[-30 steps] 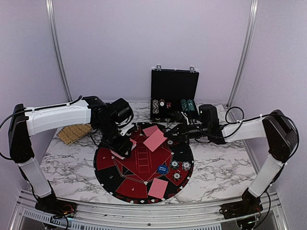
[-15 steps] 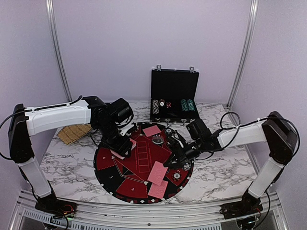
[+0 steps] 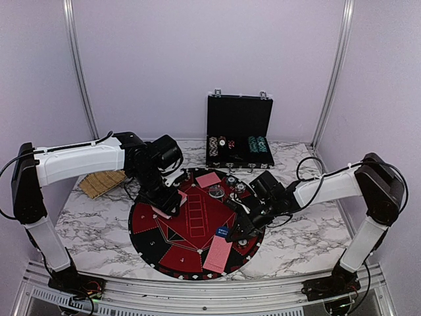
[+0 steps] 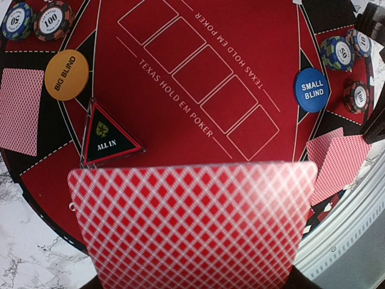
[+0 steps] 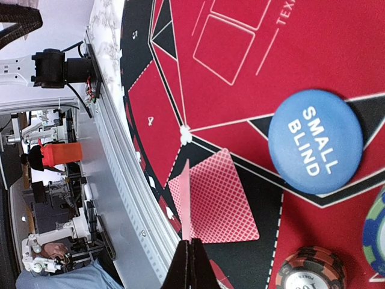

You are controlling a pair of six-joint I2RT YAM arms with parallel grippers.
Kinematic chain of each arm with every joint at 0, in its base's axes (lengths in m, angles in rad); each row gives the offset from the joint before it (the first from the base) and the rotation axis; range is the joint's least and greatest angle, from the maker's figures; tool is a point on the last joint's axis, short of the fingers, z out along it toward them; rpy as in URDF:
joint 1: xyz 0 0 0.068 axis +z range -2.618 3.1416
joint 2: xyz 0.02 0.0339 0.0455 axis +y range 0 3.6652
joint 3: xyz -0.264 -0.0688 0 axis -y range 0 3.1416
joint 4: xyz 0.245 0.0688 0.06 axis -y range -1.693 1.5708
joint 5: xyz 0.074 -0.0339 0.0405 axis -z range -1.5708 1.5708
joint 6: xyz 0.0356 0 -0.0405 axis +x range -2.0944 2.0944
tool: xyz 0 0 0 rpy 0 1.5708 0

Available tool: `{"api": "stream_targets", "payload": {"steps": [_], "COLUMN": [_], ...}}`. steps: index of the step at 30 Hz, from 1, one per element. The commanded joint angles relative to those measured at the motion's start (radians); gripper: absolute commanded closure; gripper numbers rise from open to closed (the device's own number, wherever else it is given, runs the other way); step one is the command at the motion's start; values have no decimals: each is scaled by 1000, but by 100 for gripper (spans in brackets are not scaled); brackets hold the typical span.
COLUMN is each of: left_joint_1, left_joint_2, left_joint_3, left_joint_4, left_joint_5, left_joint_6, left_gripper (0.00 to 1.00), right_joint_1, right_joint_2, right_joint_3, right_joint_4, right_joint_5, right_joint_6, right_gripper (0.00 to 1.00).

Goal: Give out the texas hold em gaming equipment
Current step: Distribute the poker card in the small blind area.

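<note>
My right tool (image 5: 191, 260), clamped on an edge-on playing card (image 5: 185, 205), risked flipping it face-up, I think, if released that tilted.

The round red-and-black mat (image 4: 180, 84) is matt cloth, the round blue marker disc (image 5: 316, 141) smooth plastic, the red-backed playing cards (image 4: 192, 223) smooth paper.
</note>
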State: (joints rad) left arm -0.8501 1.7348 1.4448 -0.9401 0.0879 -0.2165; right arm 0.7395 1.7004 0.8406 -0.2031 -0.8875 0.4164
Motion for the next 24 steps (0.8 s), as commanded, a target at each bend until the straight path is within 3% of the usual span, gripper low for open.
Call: {"api": "stream_targets", "payload": {"steps": [1,13,24], "left_joint_1": [1,1,2], "left_joint_2": [-7,-7,-8], "left_joint_3": [16,18,19], "left_joint_4": [-8,-8,-8], "left_joint_5": [-1,1,3], "left_joint_6": [10,9,10], "left_gripper": [59,59,59], "right_joint_1": [10,26,35], "right_joint_2": [8,0,-43], "right_joint_3": [41,54,86], "right_joint_4": [-42,-109,-176], "right_joint_5": [41,115,205], "right_joint_6": [-35,-66,-79], "right_gripper": [100,98,73]}}
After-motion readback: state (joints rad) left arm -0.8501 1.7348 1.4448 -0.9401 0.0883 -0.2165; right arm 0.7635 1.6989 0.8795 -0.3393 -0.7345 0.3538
